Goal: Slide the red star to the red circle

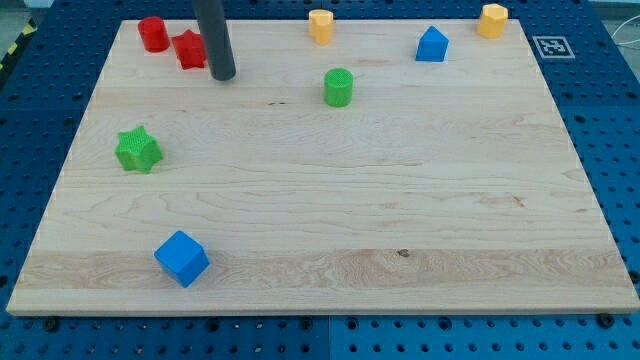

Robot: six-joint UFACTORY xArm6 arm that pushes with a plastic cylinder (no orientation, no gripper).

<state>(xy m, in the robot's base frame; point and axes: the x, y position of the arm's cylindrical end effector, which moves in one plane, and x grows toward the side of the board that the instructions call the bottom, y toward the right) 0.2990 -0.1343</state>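
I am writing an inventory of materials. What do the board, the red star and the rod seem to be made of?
The board: probably pale wood, matte, with visible grain and a small knot.
The red star: likely plastic, perhaps 3D-printed, judging by its ribbed surface.
The rod above my tip: dark and smooth, metal or plastic; I cannot tell.

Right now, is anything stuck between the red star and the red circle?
No. The red star-shaped block sits just right of the red circle block, nothing visible between them. My tip is at the star's right side.
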